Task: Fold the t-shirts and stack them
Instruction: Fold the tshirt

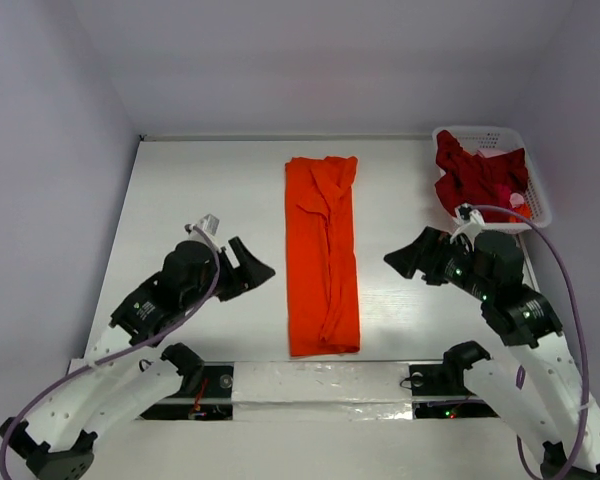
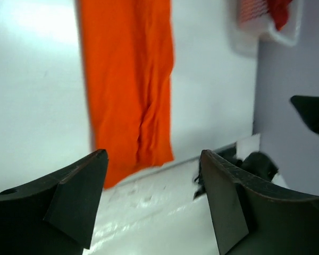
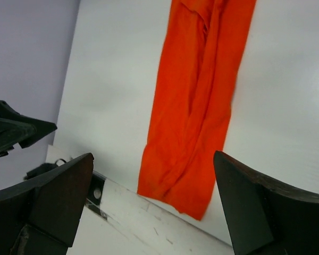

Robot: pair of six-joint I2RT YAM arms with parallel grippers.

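The bright orange t-shirt [image 1: 322, 255] lies flat mid-table, folded into a long narrow strip that runs from the far side to the near edge; it also shows in the left wrist view [image 2: 128, 79] and the right wrist view [image 3: 202, 101]. Dark crimson t-shirts [image 1: 475, 178] are bunched in the white basket [image 1: 536, 205] at the far right. My left gripper [image 1: 252, 268] hovers left of the strip, open and holding nothing. My right gripper [image 1: 405, 259] hovers right of the strip, open wide and holding nothing. Both point inward at the strip's near half.
The white lattice basket also shows at the top right of the left wrist view [image 2: 266, 26]. A shiny taped strip [image 1: 320, 385] runs along the table's near edge between the arm bases. Grey walls close in the table on the left, back and right.
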